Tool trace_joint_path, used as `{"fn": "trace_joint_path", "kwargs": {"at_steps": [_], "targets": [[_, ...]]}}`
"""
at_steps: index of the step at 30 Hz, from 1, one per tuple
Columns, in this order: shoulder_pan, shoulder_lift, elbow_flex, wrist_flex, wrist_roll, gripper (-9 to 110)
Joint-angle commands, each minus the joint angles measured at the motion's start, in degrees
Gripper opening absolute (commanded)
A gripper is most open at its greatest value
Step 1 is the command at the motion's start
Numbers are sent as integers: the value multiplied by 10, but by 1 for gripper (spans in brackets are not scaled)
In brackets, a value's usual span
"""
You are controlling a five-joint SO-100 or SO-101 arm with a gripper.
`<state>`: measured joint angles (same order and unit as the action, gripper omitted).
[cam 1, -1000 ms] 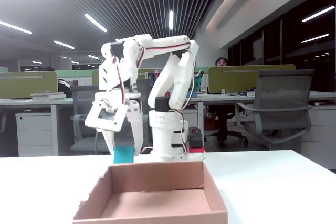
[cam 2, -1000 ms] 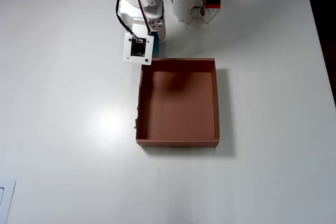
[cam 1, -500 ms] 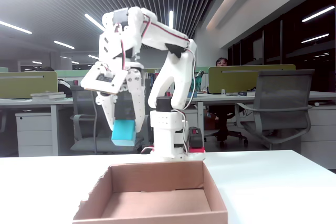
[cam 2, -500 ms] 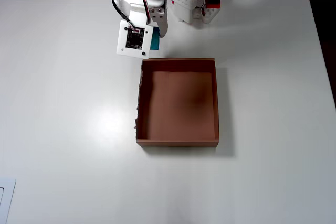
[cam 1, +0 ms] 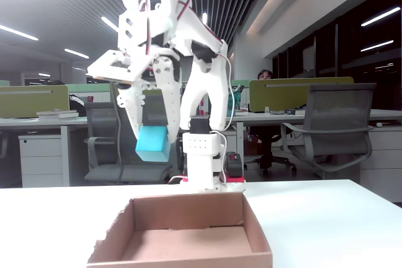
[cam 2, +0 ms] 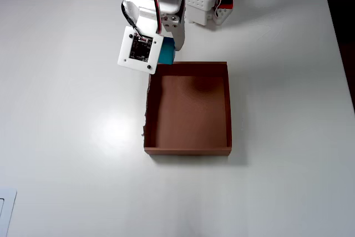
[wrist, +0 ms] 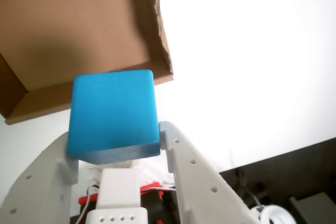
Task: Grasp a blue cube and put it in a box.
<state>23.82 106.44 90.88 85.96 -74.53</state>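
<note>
While the white printed arm (cam 1: 201, 73) stands folded high over its base at the far edge of the white bench (cam 2: 66, 137), its elbow bends sharply and the forearm slopes down toward the camera in the fixed view. The wrist section tips forward, so the two white jaws of the gripper (cam 1: 152, 145) hang down and slightly leftward in that view. The jaws are clamped on the small teal-blue matte cube (cam 1: 152, 144), one finger on each opposite side face, as the wrist view confirms with the cube (wrist: 113, 111) pinched between both fingers (wrist: 181, 156). The cube is held in the air, clear above the bench surface and tilted a little off level.

Seen from overhead, the cube (cam 2: 166, 53) lies just outside the far-left corner of the shallow open-topped brown cardboard box (cam 2: 228, 109), close to the rim but not over the interior. A flat white square camera plate (cam 2: 139, 49) on the wrist covers most of the gripper from above. The box interior is bare, and its left wall in the overhead view carries the ragged torn edge. In the wrist view the same torn edge (wrist: 160, 30) runs beside the cube. The box (cam 1: 188, 257) sits on the bench in front of the arm's base.
</note>
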Motion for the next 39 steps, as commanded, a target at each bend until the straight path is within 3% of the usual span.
{"fn": "trace_joint_path", "kwargs": {"at_steps": [1, 25, 39], "targets": [[-20, -11, -47, 4, 28, 13], [-134, -187, -178, -3, 152, 13], [-167, -331, -127, -117, 175, 13]]}}
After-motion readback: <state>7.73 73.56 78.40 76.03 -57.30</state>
